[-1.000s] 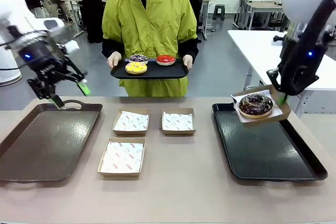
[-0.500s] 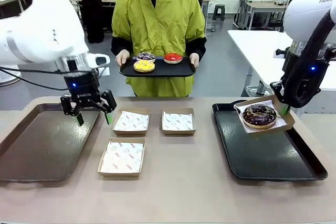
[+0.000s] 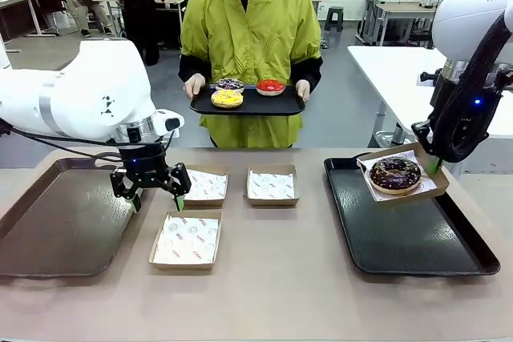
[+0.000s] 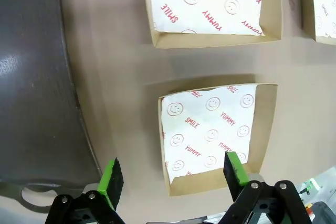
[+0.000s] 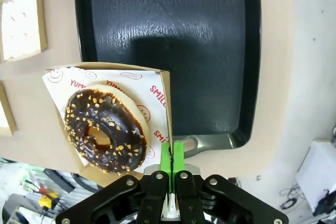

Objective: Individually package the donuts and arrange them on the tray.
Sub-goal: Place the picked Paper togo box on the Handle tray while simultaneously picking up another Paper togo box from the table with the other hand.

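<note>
A dark chocolate sprinkled donut (image 3: 393,173) (image 5: 105,129) lies in a paper-lined cardboard box (image 3: 429,186) (image 5: 163,92). My right gripper (image 3: 434,167) (image 5: 172,157) is shut on that box's side wall and holds it tilted well above the near left of the black tray (image 3: 413,234) (image 5: 173,30). My left gripper (image 3: 157,200) (image 4: 173,174) hangs open over the near-left empty box (image 3: 186,239) (image 4: 212,132), its fingers straddling the box's left wall. Across the table a person holds a small black tray (image 3: 248,105) with a yellow donut (image 3: 227,98), a purplish donut (image 3: 230,84) and a red donut (image 3: 271,86).
Two more empty lined boxes (image 3: 200,184) (image 3: 271,185) sit side by side mid-table; one of these boxes (image 4: 210,3) also lies ahead of my left gripper. A large brown tray (image 3: 64,214) (image 4: 31,77) lies at the left. Bare table stretches along the front edge.
My left arm swung in from the far left, over the brown tray, to above the near-left box. The right gripper lowered the boxed donut slightly. The person shifted a little to the right.
</note>
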Controlling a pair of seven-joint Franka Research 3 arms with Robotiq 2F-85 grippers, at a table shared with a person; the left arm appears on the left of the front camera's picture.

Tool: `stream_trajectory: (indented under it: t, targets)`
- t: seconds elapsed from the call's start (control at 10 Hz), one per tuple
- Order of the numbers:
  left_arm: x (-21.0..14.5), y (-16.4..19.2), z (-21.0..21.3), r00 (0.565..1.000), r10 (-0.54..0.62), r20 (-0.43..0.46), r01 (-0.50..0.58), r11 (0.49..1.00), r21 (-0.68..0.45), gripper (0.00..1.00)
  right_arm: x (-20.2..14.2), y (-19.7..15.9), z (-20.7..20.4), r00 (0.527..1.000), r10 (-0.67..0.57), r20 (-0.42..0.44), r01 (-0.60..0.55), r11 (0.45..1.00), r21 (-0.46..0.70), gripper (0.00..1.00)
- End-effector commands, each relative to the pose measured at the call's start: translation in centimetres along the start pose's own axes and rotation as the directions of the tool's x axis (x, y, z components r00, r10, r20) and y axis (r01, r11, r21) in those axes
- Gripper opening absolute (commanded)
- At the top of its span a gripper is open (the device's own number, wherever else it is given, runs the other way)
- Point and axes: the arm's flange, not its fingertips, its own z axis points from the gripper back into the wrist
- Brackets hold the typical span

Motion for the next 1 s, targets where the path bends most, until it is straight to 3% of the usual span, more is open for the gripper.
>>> stream_trajectory:
  t: [0.0,0.8,0.9]
  targets:
    - [0.2,0.3,0.3,1.000,-0.001,-0.008,0.001,1.000,0.012,1.00,0.0,0.2,0.2,1.000,-0.006,-0.003,0.006,1.000,-0.001,0.01]
    - [0.1,0.3,0.0,1.000,0.005,-0.002,-0.005,1.000,0.000,1.00,0.0,0.0,0.0,1.000,0.000,0.000,0.000,1.000,0.000,0.01]
    - [-1.6,-0.8,-0.3,1.000,-0.005,0.007,0.004,0.994,0.113,1.00,-0.2,0.2,-0.7,1.000,-0.023,-0.012,0.023,1.000,0.003,0.01]
